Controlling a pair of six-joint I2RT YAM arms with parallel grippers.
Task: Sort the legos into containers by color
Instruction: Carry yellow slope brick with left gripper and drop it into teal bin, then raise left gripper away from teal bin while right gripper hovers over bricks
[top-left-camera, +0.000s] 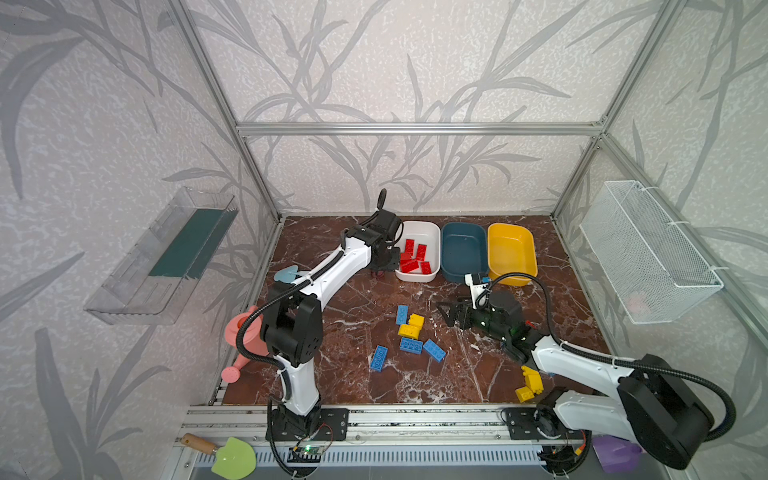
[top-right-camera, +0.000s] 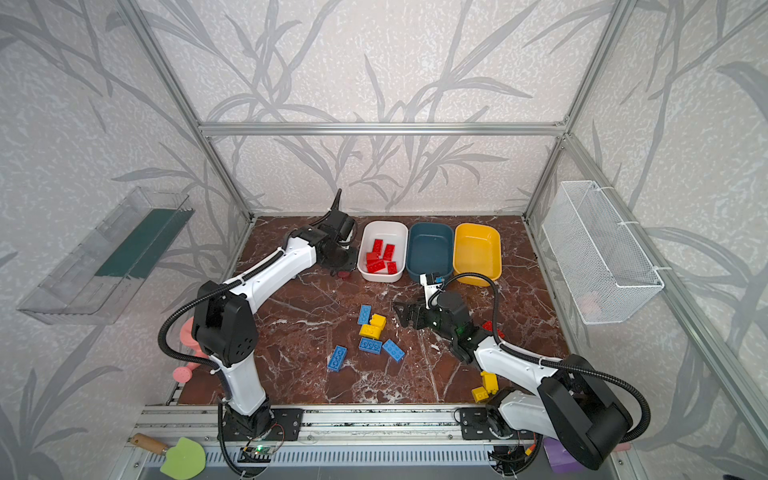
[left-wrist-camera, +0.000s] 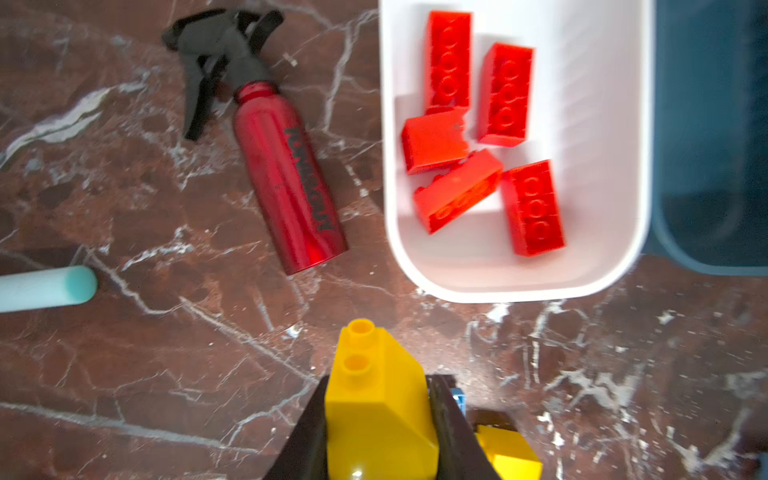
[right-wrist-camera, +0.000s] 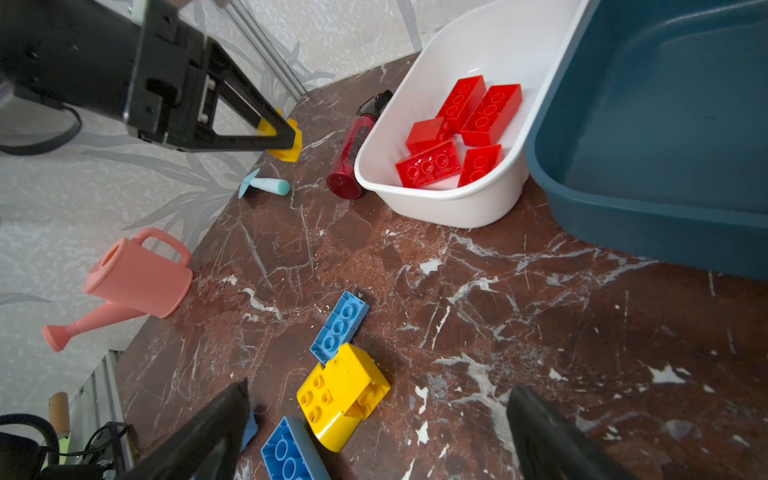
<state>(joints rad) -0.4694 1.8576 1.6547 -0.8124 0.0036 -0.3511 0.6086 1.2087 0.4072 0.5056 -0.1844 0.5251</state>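
Both top views show the left gripper (top-left-camera: 379, 271) hanging at the near left corner of the white tub (top-left-camera: 423, 231), which holds five red bricks (top-left-camera: 415, 257). Its load is hidden from above. The yellow tub (top-left-camera: 510, 249) stands at the right end of the row, beyond the teal tub (top-left-camera: 463, 249). I judge that a low carry to it could clip a rim. It could also meet the right gripper (top-left-camera: 444, 313), which hovers just near of the row.

From the left wrist, the jaws are clenched on a yellow brick (left-wrist-camera: 376, 407). They grip its smooth sides, and the studded end sticks out ahead. With so much overhang, a jolt could twist the brick or let it slip. If it is let go here, it lands on the table or among the reds, the wrong colour. A spray bottle (left-wrist-camera: 286, 174) lies just left of the white tub and could be knocked.

From the right wrist, the right claw is spread wide and grasps nothing. Its fingers (right-wrist-camera: 224, 419) hang in the air to the right of the loose yellow and blue bricks (right-wrist-camera: 340, 326). Closing there would meet only air, clear of the cluster.
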